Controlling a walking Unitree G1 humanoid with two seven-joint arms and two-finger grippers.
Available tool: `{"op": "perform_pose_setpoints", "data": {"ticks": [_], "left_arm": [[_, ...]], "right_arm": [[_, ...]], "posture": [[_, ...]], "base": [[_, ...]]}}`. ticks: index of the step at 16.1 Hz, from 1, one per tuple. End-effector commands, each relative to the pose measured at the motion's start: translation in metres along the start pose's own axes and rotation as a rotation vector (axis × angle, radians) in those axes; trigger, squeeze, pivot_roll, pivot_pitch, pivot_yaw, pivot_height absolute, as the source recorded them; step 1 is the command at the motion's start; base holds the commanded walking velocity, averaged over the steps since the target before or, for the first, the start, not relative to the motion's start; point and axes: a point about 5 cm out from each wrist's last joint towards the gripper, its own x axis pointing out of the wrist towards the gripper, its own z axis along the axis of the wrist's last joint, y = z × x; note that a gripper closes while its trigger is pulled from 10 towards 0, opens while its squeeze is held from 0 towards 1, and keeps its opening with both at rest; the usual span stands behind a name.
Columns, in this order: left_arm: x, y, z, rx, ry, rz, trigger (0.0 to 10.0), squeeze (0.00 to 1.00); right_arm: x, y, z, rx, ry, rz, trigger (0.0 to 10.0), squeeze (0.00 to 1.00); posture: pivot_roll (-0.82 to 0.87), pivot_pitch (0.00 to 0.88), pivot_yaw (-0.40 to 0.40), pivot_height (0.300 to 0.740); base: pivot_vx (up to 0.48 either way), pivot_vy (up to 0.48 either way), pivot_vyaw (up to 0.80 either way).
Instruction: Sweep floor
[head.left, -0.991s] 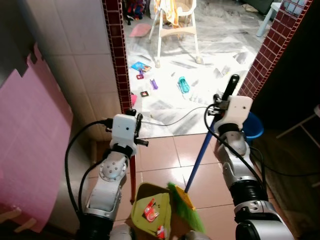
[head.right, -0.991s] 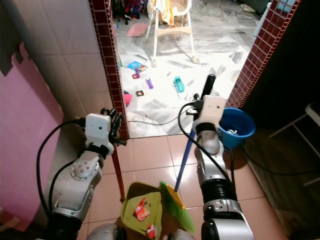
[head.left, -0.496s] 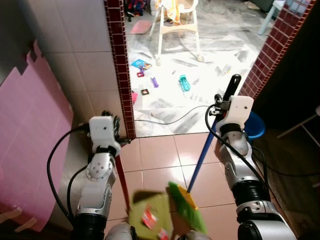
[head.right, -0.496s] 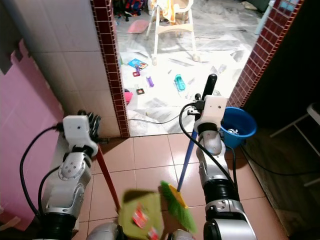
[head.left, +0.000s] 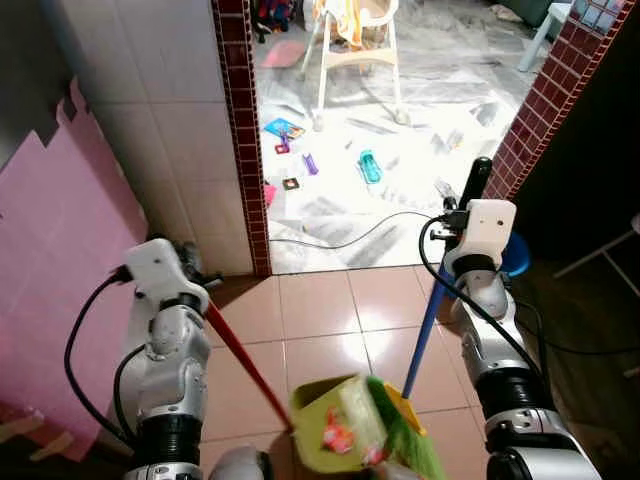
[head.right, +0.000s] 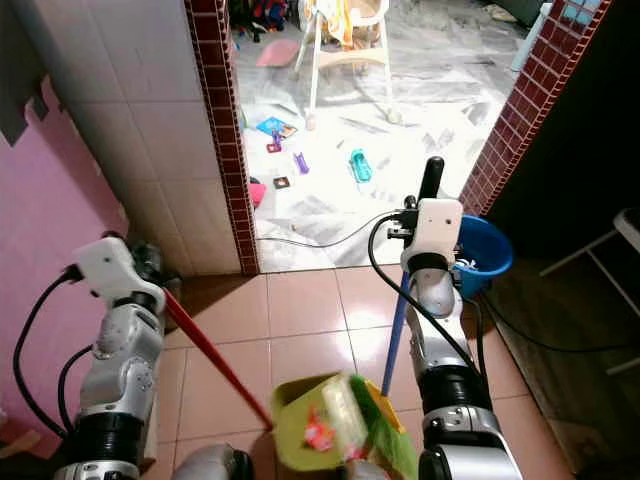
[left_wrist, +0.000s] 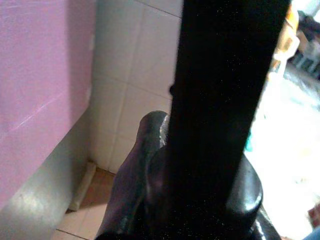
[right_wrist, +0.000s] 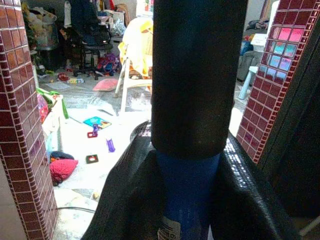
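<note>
Nearest the robot, on the terracotta floor tiles (head.left: 320, 300), sits a yellow-green dustpan (head.left: 335, 435) with scraps of litter in it, and the green bristles of the broom (head.left: 400, 440) rest right against its right edge. From the dustpan a red handle (head.left: 240, 355) slants up and to the left into the left gripper (head.left: 185, 275), which is clamped around it; the left wrist view looks straight along that dark shaft with a finger (left_wrist: 135, 190) pressed beside it. The broom's blue shaft (head.left: 425, 325) rises from beside the dustpan up to the right gripper (head.left: 465, 205), whose fingers are closed on its black top grip, as the right wrist view confirms. Just beyond the right arm stands a blue bucket (head.right: 480, 255), to the right of the dustpan. Left of the dustpan a pink foam mat (head.left: 60, 270) covers part of a grey metal panel beside the white tiled wall. Past the dustpan, between two red-tiled posts (head.left: 245, 150), a black cable (head.left: 340, 235) lies across the marble floor, with small toys (head.left: 368, 167) scattered farther on and a white high chair (head.left: 355, 45) farthest away.
</note>
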Motion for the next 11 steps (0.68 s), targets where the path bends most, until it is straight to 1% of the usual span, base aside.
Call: {"op": "perform_pose_setpoints", "data": {"ticks": [1,2,4,5,6,8,9,11], "left_arm": [[0.007,-0.002,0.014,-0.074,-0.057,0.02,10.0,0.0],[0.011,0.0,0.021,-0.107,-0.085,0.051,10.0,0.0],[0.017,0.0,0.032,-0.207,-0.119,0.089,10.0,0.0],[0.018,0.0,0.033,-0.219,-0.12,0.095,10.0,0.0],[0.021,-0.002,0.035,-0.301,-0.11,0.096,10.0,0.0],[0.025,-0.003,0.03,-0.454,-0.066,0.108,10.0,0.0],[0.025,-0.003,0.028,-0.479,-0.05,0.11,10.0,0.0],[0.026,-0.001,0.022,-0.542,-0.019,0.127,10.0,0.0]], "right_arm": [[0.0,-0.002,0.003,-0.027,-0.014,0.006,10.0,0.0],[0.001,-0.004,0.002,-0.039,-0.014,0.006,10.0,0.0],[0.001,-0.009,0.003,-0.057,-0.015,0.005,10.0,0.0],[0.002,-0.01,0.003,-0.06,-0.015,0.005,10.0,0.0],[0.002,-0.011,0.003,-0.063,-0.014,0.003,10.0,0.0],[0.002,-0.011,0.004,-0.076,-0.018,-0.004,10.0,0.0],[0.002,-0.013,0.004,-0.105,-0.025,-0.019,10.0,0.0],[0.002,-0.026,0.006,-0.231,-0.046,-0.067,10.0,0.0]], "posture": [[-0.04,0.0,-0.036,0.74],[-0.04,0.0,-0.062,0.74],[-0.05,0.0,-0.071,0.74],[-0.05,0.0,-0.071,0.74],[-0.05,0.0,-0.071,0.74],[-0.06,0.0,-0.07,0.74],[-0.06,0.0,-0.065,0.74],[-0.07,0.0,-0.066,0.74]], "base": [[0.0,0.0,0.0],[0.0,0.0,0.0],[0.0,0.0,0.0],[0.0,0.0,0.0],[0.0,0.0,0.0],[0.0,0.0,0.0],[0.0,0.0,0.0],[0.0,0.0,0.0]]}}
